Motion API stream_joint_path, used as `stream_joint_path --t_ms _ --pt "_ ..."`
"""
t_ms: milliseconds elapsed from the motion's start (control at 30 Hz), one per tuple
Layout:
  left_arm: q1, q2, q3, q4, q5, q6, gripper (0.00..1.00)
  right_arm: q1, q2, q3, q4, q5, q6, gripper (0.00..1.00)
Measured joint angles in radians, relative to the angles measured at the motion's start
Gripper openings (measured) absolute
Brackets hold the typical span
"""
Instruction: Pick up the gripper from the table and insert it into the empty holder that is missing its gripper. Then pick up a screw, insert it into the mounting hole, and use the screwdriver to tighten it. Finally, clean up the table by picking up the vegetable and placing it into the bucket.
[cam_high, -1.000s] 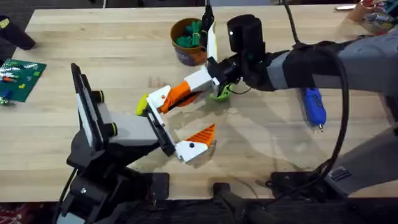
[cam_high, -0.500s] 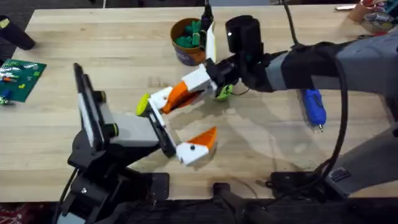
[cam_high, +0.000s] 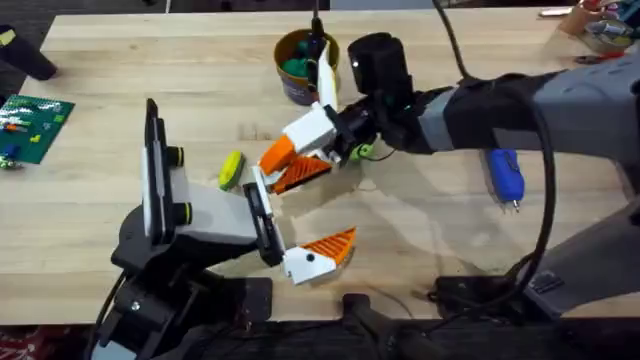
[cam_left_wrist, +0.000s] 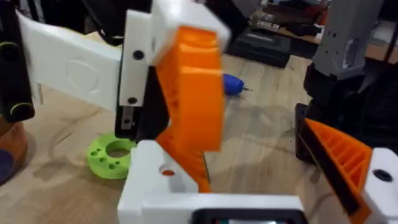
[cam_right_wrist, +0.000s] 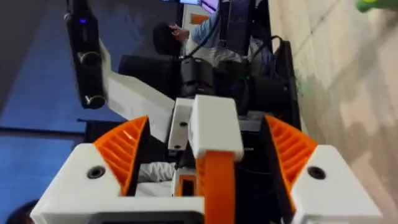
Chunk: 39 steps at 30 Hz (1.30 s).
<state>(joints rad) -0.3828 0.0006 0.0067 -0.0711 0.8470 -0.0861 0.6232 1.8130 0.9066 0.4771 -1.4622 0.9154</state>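
We count one bucket (cam_high: 304, 66), one screwdriver (cam_high: 506, 175), two arms. Our right gripper (cam_high: 292, 160) is open around the gripper (cam_high: 278, 153), at the holder (cam_high: 262, 222) rail's far end. Our left gripper (cam_high: 283, 222) carries two mounted fingers (cam_high: 330, 246), holding nothing.

Matt ribbed plastic gripper (cam_high: 283, 158), wood-grain table (cam_high: 150, 90)
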Motion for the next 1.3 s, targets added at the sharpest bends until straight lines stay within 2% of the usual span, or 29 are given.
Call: stream_joint_path --t_ms 200,500,600,867,1167,1233,1300 --pt "-0.001 0.0 0.0 0.0 0.014 0.0 0.988 -0.079 -0.022 -0.023 -0.193 0.017 -0.067 0.994" --pt "-0.001 0.0 0.0 -0.001 0.022 0.0 0.988 -0.179 -0.257 -0.166 -0.571 0.084 -0.309 0.993" --pt "-0.001 0.0 0.0 -0.001 0.022 0.0 0.988 -0.188 -0.324 -0.199 -0.629 0.097 -0.37 0.994" --pt "-0.001 0.0 0.0 -0.001 0.022 0.0 0.988 -0.188 -0.351 -0.215 -0.611 0.143 -0.429 0.992" --pt "-0.001 0.0 0.0 -0.001 0.022 0.0 0.988 -0.188 -0.305 -0.221 -0.378 0.147 -0.349 0.992" --pt "-0.001 0.0 0.0 -0.001 0.022 0.0 0.988 -0.188 -0.305 -0.221 -0.363 0.145 -0.331 0.941" --pt "-0.001 0.0 0.0 -0.001 0.022 0.0 0.988 -0.188 -0.305 -0.221 -0.359 0.139 -0.317 0.816"
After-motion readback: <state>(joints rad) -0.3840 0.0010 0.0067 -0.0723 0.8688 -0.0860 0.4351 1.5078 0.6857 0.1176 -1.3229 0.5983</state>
